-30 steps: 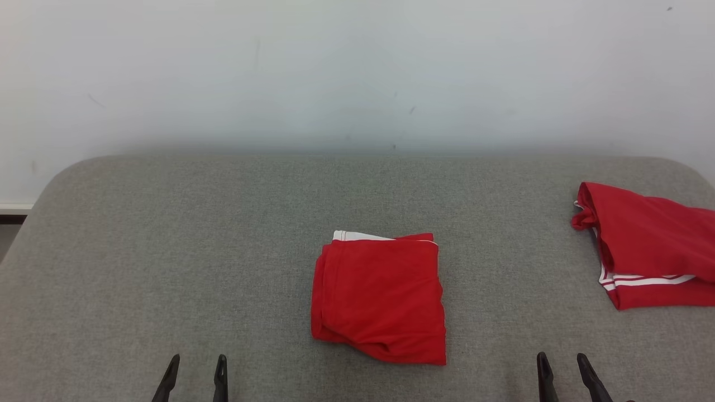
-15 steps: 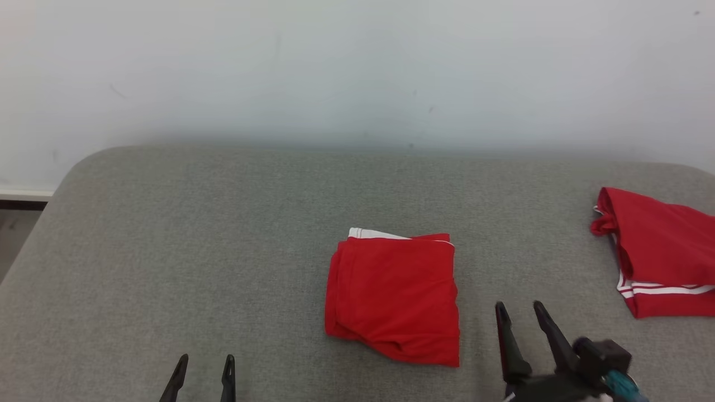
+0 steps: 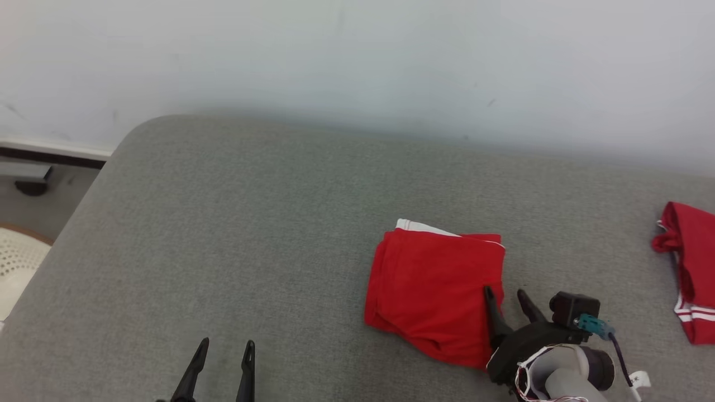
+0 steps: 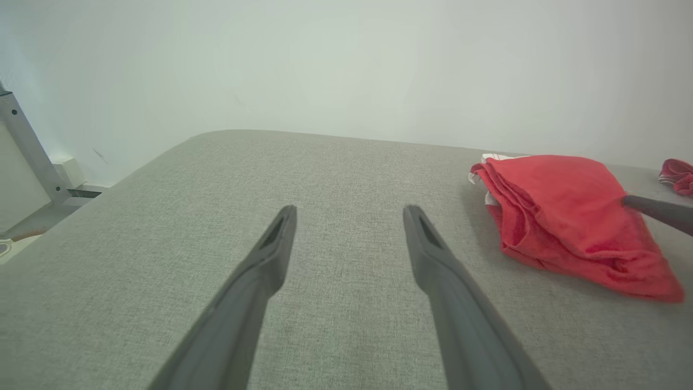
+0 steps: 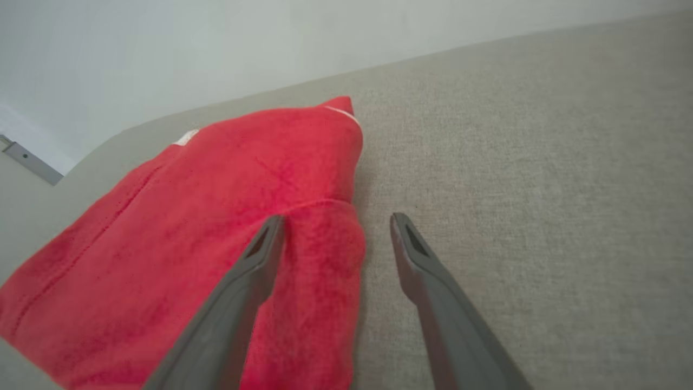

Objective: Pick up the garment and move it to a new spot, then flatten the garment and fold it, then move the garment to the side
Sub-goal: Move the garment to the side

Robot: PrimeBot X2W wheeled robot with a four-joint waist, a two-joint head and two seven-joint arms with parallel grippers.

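The garment (image 3: pixel 435 290) is red with a white band at its far edge and lies folded into a rough square on the grey padded table (image 3: pixel 251 223). My right gripper (image 3: pixel 504 290) is open at the garment's near right corner, its left finger over the red cloth and its right finger over the grey surface. In the right wrist view the gripper (image 5: pixel 337 218) straddles the garment's (image 5: pixel 216 206) right edge. My left gripper (image 3: pixel 227 341) is open over bare table at the lower left, well away from the garment (image 4: pixel 563 211). In the left wrist view my left gripper (image 4: pixel 351 208) holds nothing.
Another red garment (image 3: pixel 690 273) with white stripes lies at the table's right edge, also in the left wrist view (image 4: pixel 677 174). A pale wall runs behind the table. Off the table's rounded left corner sits a white perforated object (image 3: pixel 14 262) on the floor.
The head camera has turned, shifting the whole picture right. My right gripper has come forward and left from the bottom edge to the garment's right edge, still open. The left gripper has not moved.
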